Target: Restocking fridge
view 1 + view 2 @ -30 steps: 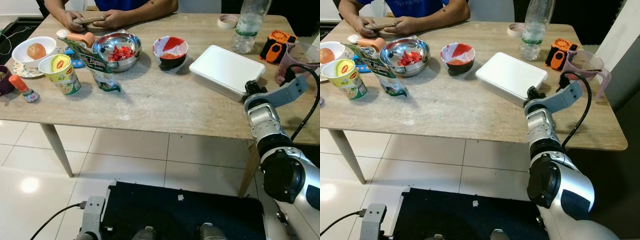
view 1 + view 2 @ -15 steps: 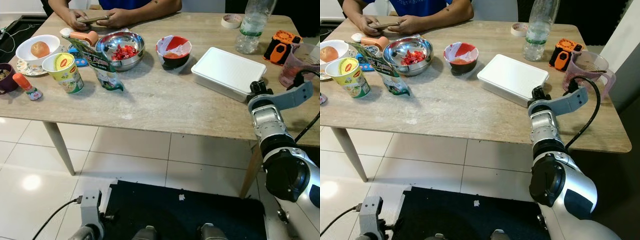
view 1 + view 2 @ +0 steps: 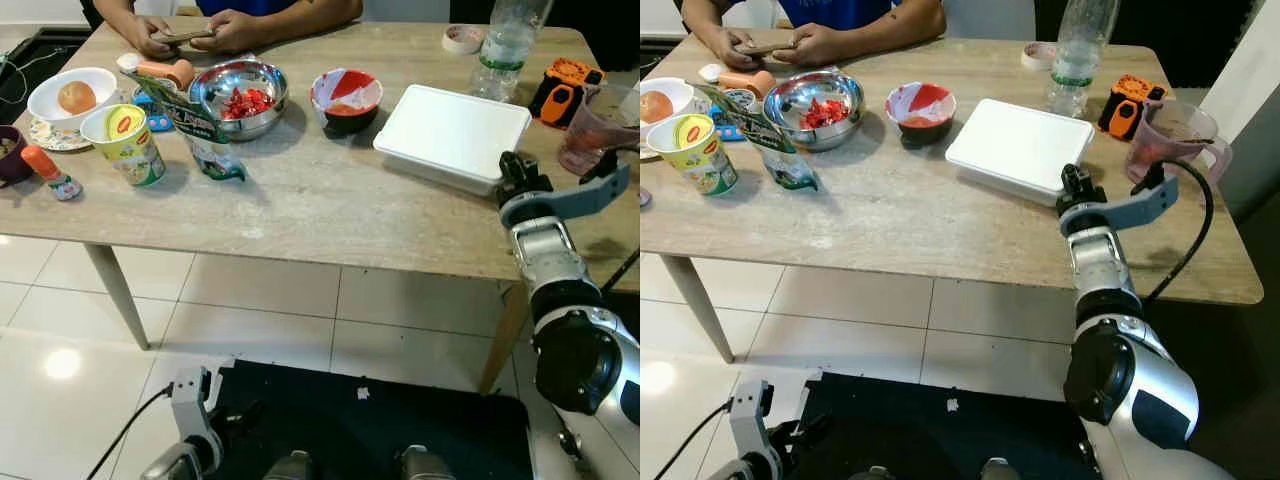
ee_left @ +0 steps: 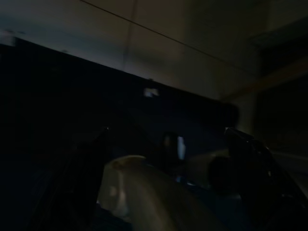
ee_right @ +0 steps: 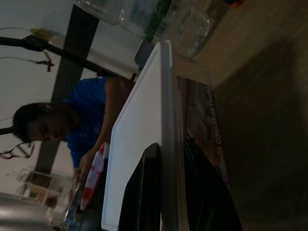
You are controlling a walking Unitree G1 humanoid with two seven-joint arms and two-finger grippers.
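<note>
A white lidded storage container (image 3: 450, 130) lies on the right part of the wooden table (image 3: 320, 215). My right gripper (image 3: 512, 168) reaches over the table's front edge to the container's near right corner. In the right wrist view its two black fingers (image 5: 144, 192) sit on either side of the container's lid rim (image 5: 166, 110), shut on it. My left arm (image 3: 190, 445) is moving low by the floor. In the dark left wrist view its fingers (image 4: 86, 178) stand apart with nothing between them.
A clear bottle (image 3: 500, 50) and tape roll (image 3: 462, 38) stand behind the container, an orange device (image 3: 560, 85) and pink jug (image 3: 592, 125) to its right. Left of it are a red-and-white bowl (image 3: 343, 100), steel bowl (image 3: 237, 98), green packet (image 3: 205, 145) and noodle cup (image 3: 125, 145). A person's hands (image 3: 185, 35) rest at the far edge.
My right gripper has pushed forward onto the container's near corner, and the container has shifted slightly away and to the left. The camera has moved a little.
</note>
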